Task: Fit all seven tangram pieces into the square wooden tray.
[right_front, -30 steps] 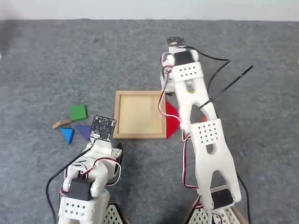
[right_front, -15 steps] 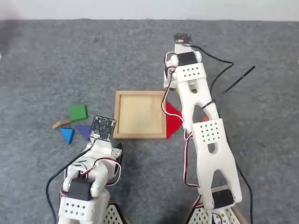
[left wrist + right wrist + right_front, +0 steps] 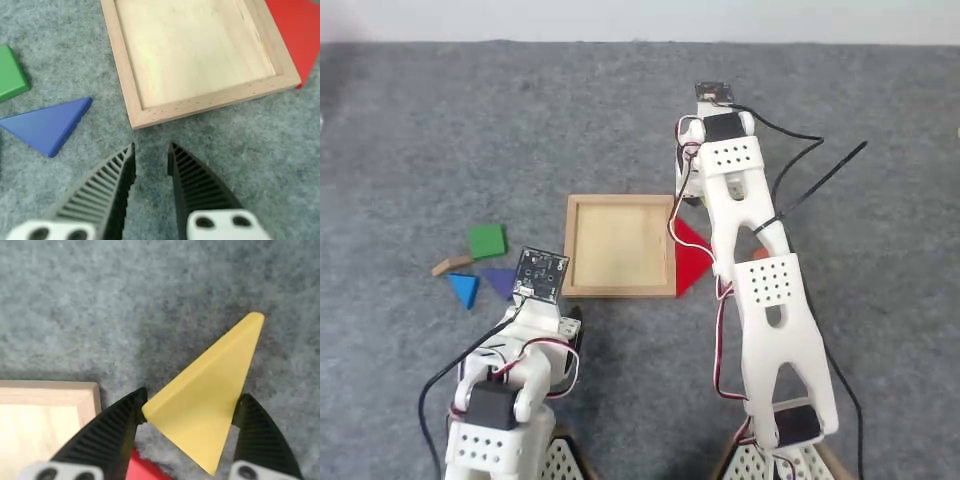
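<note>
1. Grey carpet covers the table.
2. Right claw is clamped on a yellow wooden triangle. A corner of the square wooden tray lies just beside one finger, with a red wooden triangle close by.
3. Left claw, fingers slightly apart and holding nothing, sits near the tray's rim. A blue wooden triangle and a green wooden square lie off to one side.

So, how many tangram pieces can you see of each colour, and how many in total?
green piece: 1
tan piece: 1
blue piece: 1
purple piece: 1
red piece: 1
yellow piece: 1
orange piece (mostly hidden): 1
Total: 7
</note>
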You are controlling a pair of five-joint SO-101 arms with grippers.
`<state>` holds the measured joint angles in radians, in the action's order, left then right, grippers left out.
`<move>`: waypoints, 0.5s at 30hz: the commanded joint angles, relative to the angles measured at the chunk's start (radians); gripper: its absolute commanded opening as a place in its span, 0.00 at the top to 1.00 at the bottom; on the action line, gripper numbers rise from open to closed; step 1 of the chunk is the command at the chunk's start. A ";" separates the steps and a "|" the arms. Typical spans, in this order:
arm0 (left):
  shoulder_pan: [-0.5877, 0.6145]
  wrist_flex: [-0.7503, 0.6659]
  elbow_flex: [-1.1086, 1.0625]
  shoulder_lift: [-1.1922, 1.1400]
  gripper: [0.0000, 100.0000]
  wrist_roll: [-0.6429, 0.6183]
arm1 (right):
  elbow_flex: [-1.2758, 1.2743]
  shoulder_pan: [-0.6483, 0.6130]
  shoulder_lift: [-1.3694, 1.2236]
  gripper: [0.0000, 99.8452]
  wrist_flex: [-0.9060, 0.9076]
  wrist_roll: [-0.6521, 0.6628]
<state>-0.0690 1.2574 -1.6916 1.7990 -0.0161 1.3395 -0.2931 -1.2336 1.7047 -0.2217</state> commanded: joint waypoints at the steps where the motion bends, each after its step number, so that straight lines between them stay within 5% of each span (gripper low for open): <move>1: -0.003 0.003 0.008 0.017 0.90 -0.006 | 0.037 0.033 0.015 0.78 -0.005 0.011; 15: -0.003 0.003 0.008 0.017 0.90 -0.006 | 0.121 0.064 0.050 0.98 0.047 0.103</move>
<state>-0.0690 1.2574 -1.6916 1.7990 -0.0161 1.3472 -0.2317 -1.2336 1.7047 -0.1680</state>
